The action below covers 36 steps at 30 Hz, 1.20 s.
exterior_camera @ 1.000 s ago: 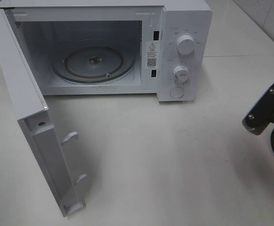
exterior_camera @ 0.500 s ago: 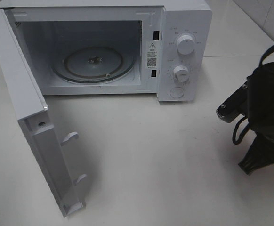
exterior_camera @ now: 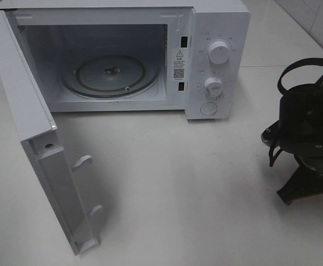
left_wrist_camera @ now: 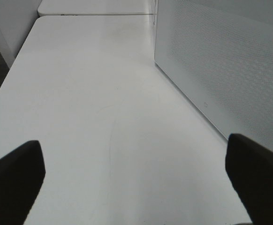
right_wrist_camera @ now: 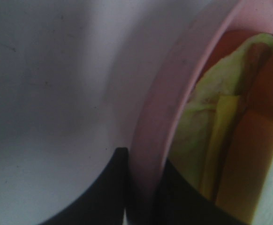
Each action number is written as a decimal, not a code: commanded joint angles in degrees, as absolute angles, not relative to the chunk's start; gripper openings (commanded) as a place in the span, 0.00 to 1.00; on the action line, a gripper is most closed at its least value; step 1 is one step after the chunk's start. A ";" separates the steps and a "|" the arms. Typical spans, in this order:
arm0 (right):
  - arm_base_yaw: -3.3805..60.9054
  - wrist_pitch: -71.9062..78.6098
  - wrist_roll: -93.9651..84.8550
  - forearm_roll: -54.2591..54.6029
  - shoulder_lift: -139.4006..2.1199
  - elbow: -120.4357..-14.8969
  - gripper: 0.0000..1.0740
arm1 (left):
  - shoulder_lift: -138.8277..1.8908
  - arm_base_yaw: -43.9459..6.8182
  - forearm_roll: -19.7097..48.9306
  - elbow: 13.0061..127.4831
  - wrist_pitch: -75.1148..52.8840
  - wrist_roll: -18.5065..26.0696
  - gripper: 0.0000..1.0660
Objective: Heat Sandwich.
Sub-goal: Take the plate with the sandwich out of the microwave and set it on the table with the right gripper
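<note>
The sandwich [right_wrist_camera: 225,126], pale bread with yellow and red filling, lies on a round pink plate [right_wrist_camera: 174,79] in the right wrist view. My right gripper [right_wrist_camera: 143,187] is shut on the plate's rim, one dark finger on each side of it. From the high camera only the right arm [exterior_camera: 308,144] shows, at the right edge of the table; the plate and sandwich are hidden there. My left gripper [left_wrist_camera: 136,187] stands open over bare tabletop with nothing between its fingers.
The white microwave [exterior_camera: 217,22] stands at the back, its door [exterior_camera: 34,127] swung wide open to the left. Its glass turntable [exterior_camera: 110,75] is bare. A white dotted panel [left_wrist_camera: 221,61] of the microwave stands close beside the left gripper.
The right arm has come further into the high view from the right edge, moving left and down. The microwave and its door have not moved.
</note>
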<state>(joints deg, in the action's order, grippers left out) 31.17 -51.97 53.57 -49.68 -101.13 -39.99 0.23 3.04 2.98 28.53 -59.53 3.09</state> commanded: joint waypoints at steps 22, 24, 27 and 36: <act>27.90 -47.21 59.07 -53.57 -109.38 -40.34 0.13 | 1.43 3.09 3.04 28.30 -59.01 2.75 0.95; 27.90 -47.21 59.07 -53.34 -109.32 -40.34 0.16 | 1.43 3.09 3.04 28.30 -59.01 2.75 0.95; 27.90 -46.98 58.27 -52.83 -107.43 -40.34 0.26 | 1.43 3.09 3.04 28.30 -59.01 2.75 0.95; 27.90 -46.18 49.39 -47.61 -97.98 -40.34 0.52 | 1.43 3.09 3.04 28.30 -59.01 2.75 0.95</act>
<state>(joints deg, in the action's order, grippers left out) 28.07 -46.07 53.80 -49.39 -100.73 -39.99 0.23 3.04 2.98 28.53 -59.53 3.09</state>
